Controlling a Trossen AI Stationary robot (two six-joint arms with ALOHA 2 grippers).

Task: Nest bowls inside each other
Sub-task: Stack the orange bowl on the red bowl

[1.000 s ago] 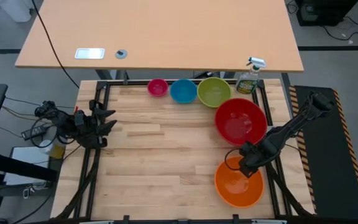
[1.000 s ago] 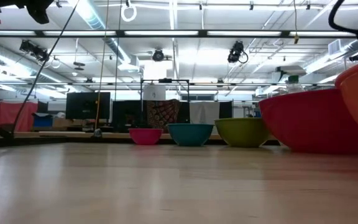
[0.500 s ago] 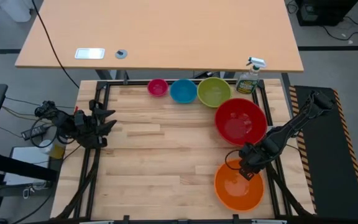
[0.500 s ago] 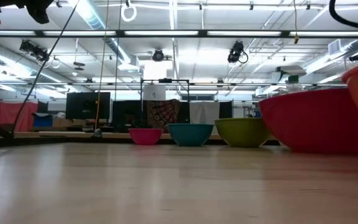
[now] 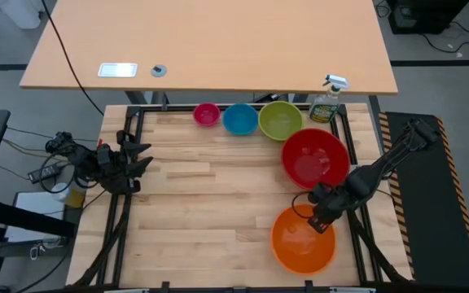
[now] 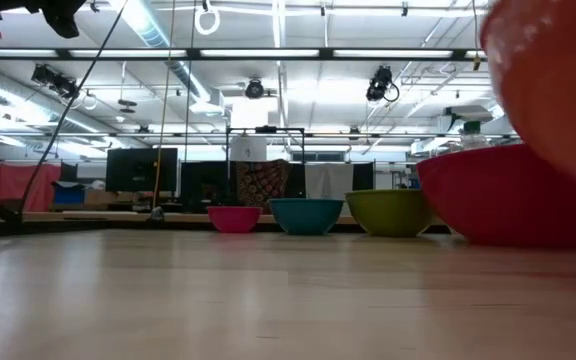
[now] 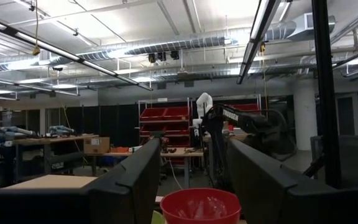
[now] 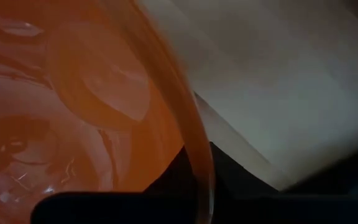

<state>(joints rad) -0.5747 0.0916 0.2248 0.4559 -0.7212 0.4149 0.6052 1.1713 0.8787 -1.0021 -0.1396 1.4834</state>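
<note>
The orange bowl (image 5: 303, 240) hangs over the table's near right part, with my right gripper (image 5: 321, 221) shut on it. In the low view the orange bowl (image 6: 558, 70) is well above the tabletop. The red bowl (image 5: 314, 159) stands on its base just beyond it. Along the far edge, the lime green bowl (image 5: 280, 120), blue bowl (image 5: 239, 119) and pink bowl (image 5: 206, 114) stand in a row. My left gripper (image 5: 141, 156) waits open at the table's left edge, fingers apart in its own view (image 7: 194, 186). My right gripper grips the orange bowl's rim (image 8: 199, 163) on its far right side, one finger inside the wall and one outside (image 8: 235, 177). The fingers come steeply from above. The bowl is lifted clear of the table and hangs below the fingers.
A green spray bottle (image 5: 326, 102) stands at the far right corner beside the lime green bowl. The table's black frame (image 5: 129, 130) runs along its edges. Bare wood (image 5: 210, 212) spreads over the table's middle and left.
My right gripper has risen and drawn a little toward the table's left, taking the orange bowl with it. The bowl, which sat on the table a second ago, now hangs clear of it; in the low view it has climbed to the upper right.
</note>
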